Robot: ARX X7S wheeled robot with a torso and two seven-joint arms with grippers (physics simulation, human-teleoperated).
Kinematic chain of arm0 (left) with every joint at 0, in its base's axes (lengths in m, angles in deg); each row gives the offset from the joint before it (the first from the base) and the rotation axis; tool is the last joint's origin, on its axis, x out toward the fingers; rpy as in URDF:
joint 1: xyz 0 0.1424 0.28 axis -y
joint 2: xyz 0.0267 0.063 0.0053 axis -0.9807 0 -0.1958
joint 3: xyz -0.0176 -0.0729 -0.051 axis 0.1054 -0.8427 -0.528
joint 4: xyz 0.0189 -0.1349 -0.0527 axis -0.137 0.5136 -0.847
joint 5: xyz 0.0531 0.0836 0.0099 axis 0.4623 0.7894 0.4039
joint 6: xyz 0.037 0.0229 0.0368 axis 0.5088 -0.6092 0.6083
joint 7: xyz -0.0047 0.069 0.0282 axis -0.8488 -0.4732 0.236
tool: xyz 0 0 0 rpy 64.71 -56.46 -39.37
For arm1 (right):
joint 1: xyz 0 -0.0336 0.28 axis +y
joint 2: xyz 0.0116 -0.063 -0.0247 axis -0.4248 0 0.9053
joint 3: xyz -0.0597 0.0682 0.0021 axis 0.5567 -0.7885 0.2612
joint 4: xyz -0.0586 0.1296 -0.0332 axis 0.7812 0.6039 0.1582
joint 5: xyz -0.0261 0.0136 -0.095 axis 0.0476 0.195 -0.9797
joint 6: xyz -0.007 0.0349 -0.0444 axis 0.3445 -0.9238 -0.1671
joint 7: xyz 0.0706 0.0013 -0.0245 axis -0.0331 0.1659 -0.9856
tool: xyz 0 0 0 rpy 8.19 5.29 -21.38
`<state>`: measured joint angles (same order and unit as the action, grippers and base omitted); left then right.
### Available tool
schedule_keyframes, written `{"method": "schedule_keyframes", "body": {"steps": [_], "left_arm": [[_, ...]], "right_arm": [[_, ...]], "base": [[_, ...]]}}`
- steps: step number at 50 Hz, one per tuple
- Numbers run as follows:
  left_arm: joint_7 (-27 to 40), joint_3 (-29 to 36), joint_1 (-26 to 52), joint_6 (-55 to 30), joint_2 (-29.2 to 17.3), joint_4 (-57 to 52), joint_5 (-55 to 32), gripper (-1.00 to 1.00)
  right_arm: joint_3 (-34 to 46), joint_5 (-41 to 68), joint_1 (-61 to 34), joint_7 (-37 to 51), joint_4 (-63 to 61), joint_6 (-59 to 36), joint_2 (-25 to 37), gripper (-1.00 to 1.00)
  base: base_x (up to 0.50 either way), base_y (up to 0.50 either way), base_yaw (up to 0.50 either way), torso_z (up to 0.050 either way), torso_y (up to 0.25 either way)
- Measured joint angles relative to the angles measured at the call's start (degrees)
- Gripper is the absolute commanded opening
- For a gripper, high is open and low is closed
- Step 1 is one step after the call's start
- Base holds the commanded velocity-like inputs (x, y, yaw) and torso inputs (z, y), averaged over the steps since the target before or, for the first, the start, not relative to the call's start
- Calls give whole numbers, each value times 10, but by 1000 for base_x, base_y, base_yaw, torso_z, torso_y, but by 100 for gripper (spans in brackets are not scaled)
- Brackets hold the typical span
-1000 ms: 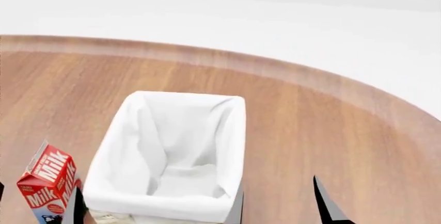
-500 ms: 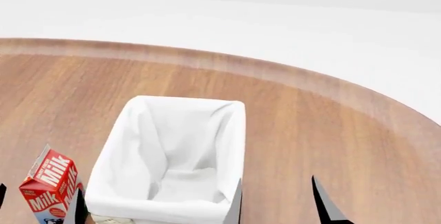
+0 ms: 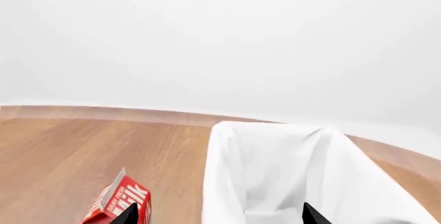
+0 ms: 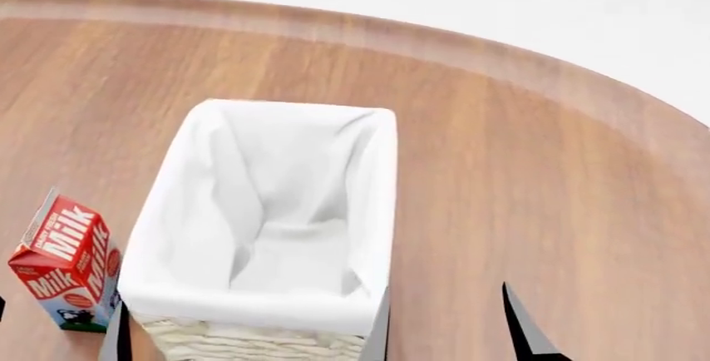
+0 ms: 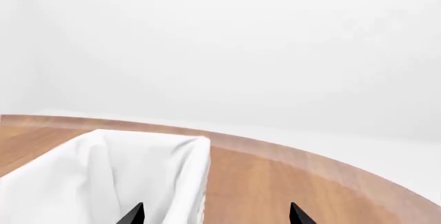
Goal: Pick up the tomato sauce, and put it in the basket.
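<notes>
Round wooden table (image 4: 533,170) with the cloth-lined basket (image 4: 272,211) beside a milk carton (image 4: 66,261).

One basket (image 4: 278,211) stands on the one worktop (image 4: 533,170). One milk carton (image 4: 66,265) stands left of it.

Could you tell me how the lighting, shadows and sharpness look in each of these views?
Head view: even, soft light, no glare; the basket lining shows gentle fold shading, and the milk carton print is sharp. Left wrist view: pale, washed-out backdrop, with only the left tool tips showing as black wedges. Right wrist view: similarly bright, the table edge slightly soft.
</notes>
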<state>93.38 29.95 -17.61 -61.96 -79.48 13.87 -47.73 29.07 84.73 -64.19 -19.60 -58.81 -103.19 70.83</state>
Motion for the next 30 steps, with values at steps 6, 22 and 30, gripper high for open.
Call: {"method": "schedule_keyframes", "body": {"steps": [6,22,30], "left_arm": [[1,0,0,1,-1,0,-1,100],[-1,3,-2,11,-4,0,-3,100],[-2,0,-1,7,-9,-8,-13,100]], "right_arm": [[1,1,-1,1,-1,-1,2,100],[4,3,-2,4,-4,-3,5,100],[5,4,-2,6,-6,-3,7,100]], "base": [[0,0,0,42,-184],[0,0,0,36,-158],[0,0,0,0,0]]}}
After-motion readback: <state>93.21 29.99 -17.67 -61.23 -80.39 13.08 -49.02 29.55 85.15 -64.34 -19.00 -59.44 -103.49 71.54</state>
